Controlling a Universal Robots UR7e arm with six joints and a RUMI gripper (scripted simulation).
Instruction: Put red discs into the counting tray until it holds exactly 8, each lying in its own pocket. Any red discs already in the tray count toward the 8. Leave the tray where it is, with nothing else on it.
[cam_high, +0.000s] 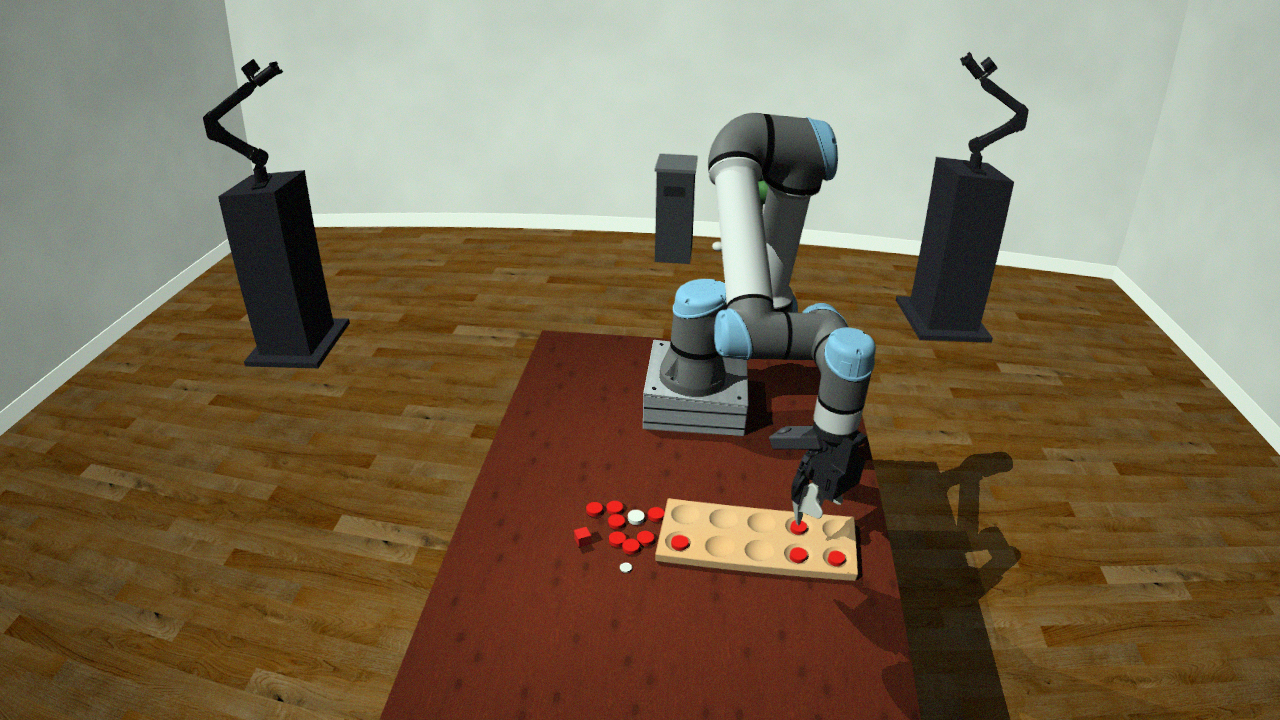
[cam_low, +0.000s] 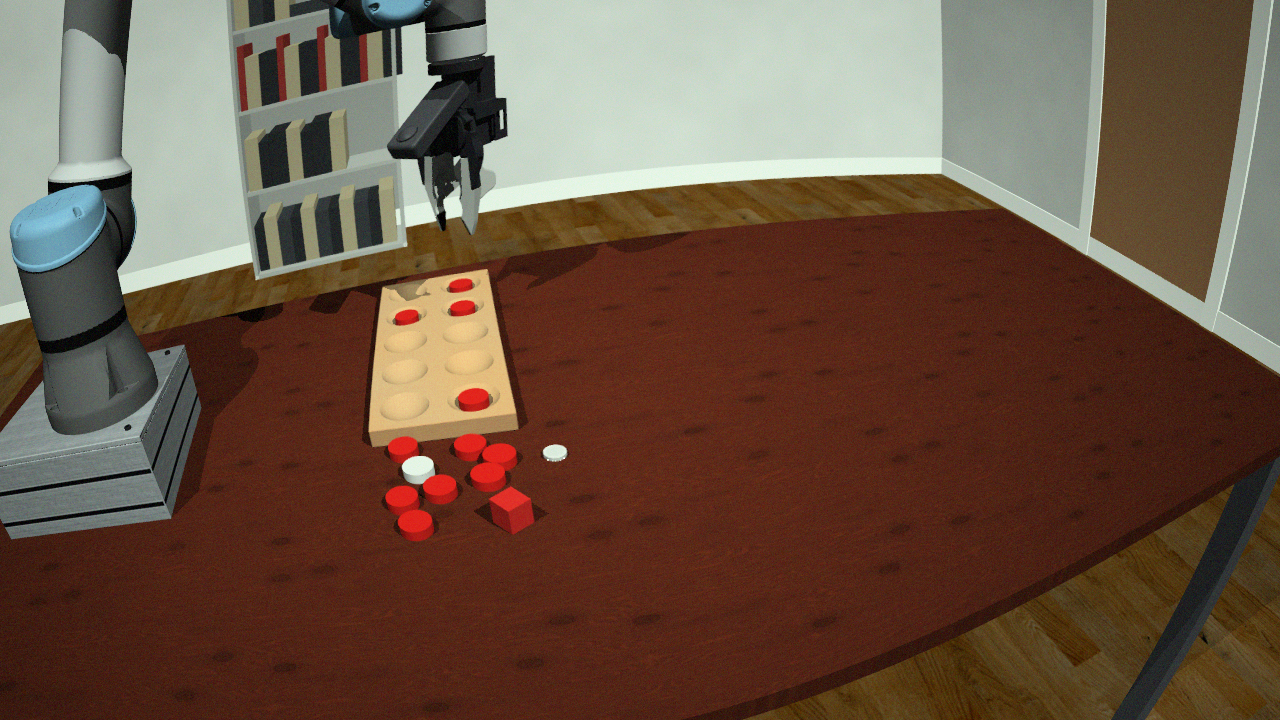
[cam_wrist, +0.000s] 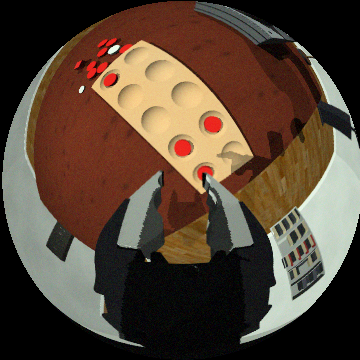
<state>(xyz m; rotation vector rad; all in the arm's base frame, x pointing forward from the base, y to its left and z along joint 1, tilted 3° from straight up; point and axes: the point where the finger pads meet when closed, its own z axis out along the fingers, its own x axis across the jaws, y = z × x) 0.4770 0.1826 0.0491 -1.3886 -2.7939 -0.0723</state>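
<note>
The tan counting tray (cam_high: 756, 570) (cam_low: 447, 430) (cam_wrist: 157, 95) has two rows of pockets. One red disc (cam_high: 679, 542) (cam_low: 473, 399) (cam_wrist: 110, 79) lies in a pocket at the end near the loose pieces. Three more lie towards the other end, one each in its own pocket: one red disc (cam_low: 407, 316) (cam_wrist: 212, 124), a second red disc (cam_low: 461, 308) (cam_wrist: 182, 147) and a third red disc (cam_low: 460, 284) (cam_wrist: 204, 170). Several loose red discs (cam_high: 594, 508) (cam_low: 416, 524) lie beside the tray. My gripper (cam_low: 457, 229) (cam_wrist: 183, 172) is partly open and empty, above the tray's far end.
Among the loose discs is a white disc (cam_high: 635, 516) (cam_low: 418, 469) (cam_wrist: 114, 49). A smaller white disc (cam_high: 625, 566) (cam_low: 554, 453) (cam_wrist: 81, 89) and a red cube (cam_high: 582, 536) (cam_low: 512, 510) lie at the group's edges. The arm's shadow falls on an empty corner pocket.
</note>
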